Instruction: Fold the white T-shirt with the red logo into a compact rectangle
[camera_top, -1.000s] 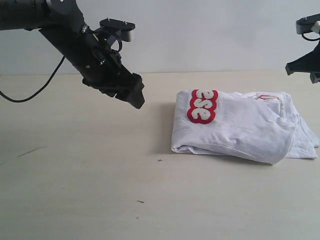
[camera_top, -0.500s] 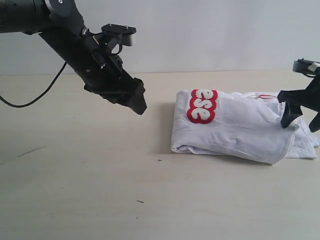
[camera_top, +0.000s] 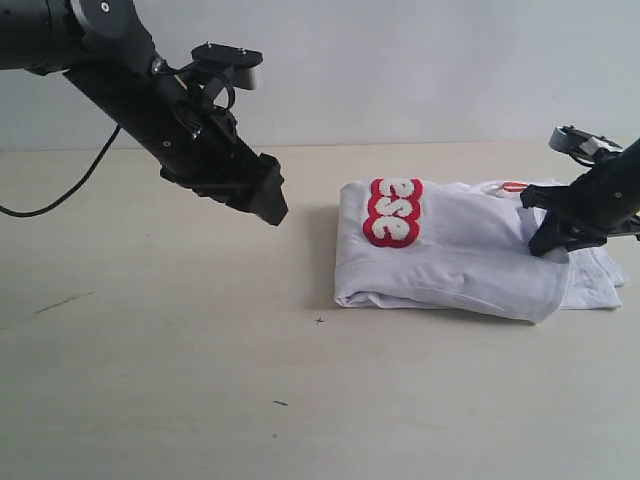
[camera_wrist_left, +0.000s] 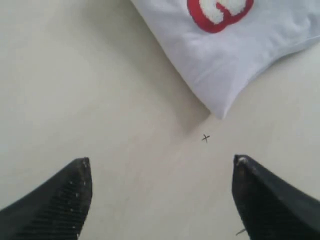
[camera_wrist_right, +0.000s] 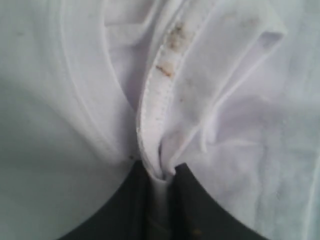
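Observation:
The white T-shirt (camera_top: 470, 250) lies folded into a thick bundle right of centre on the table, and one corner of it shows in the left wrist view (camera_wrist_left: 225, 60). The red logo (camera_top: 391, 211) sits on its left end, partly visible (camera_wrist_left: 220, 12). My right gripper (camera_top: 548, 238) presses on the shirt's right end and is shut on a stitched fold of white cloth (camera_wrist_right: 162, 125). My left gripper (camera_top: 270, 200) hovers above the bare table left of the shirt; it is open with nothing between its fingertips (camera_wrist_left: 162, 172).
The table (camera_top: 150, 330) is pale wood with a small cross mark (camera_top: 319, 321) in front of the shirt's left corner. A black cable (camera_top: 60, 190) hangs at the far left. A white wall stands behind.
My right gripper came down from the upper right onto the shirt's right end and closed on a fold. The shirt shifted slightly left. The left gripper moved only a little.

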